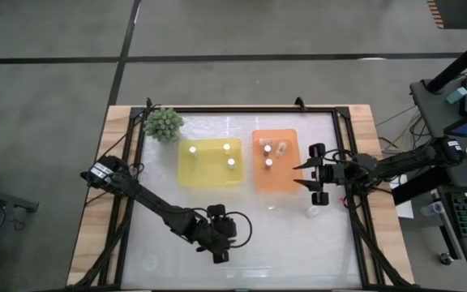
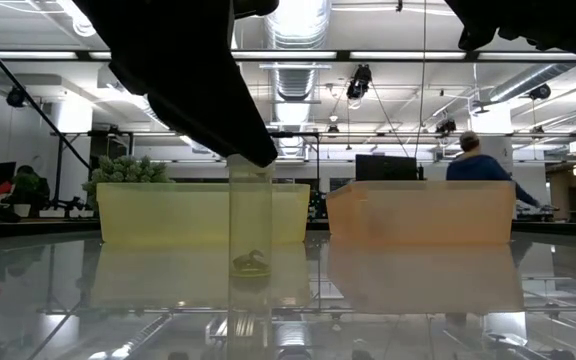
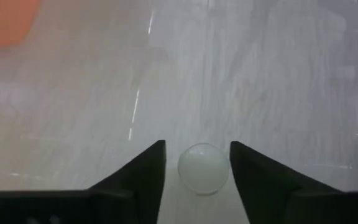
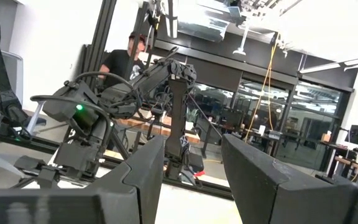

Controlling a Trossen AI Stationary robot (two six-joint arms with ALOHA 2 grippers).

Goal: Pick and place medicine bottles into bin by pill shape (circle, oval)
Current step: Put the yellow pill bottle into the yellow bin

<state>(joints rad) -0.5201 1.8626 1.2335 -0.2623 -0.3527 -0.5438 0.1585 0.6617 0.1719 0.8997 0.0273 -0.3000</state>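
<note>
A small clear bottle with a white cap stands upright on the table near its near edge; in the low view a small greenish pill lies in its base. My left gripper points down over it, open, one finger on each side of the cap with a narrow gap at each. My right gripper is open and empty, held level beside the orange tray, fingers toward the table's left. Another bottle stands on the table near the right gripper. Three bottles stand in the yellow tray, several in the orange one.
A green spiky plant sits at the far left corner. A black frame runs around the table top. The two trays stand side by side in the far half. A person shows in the room behind.
</note>
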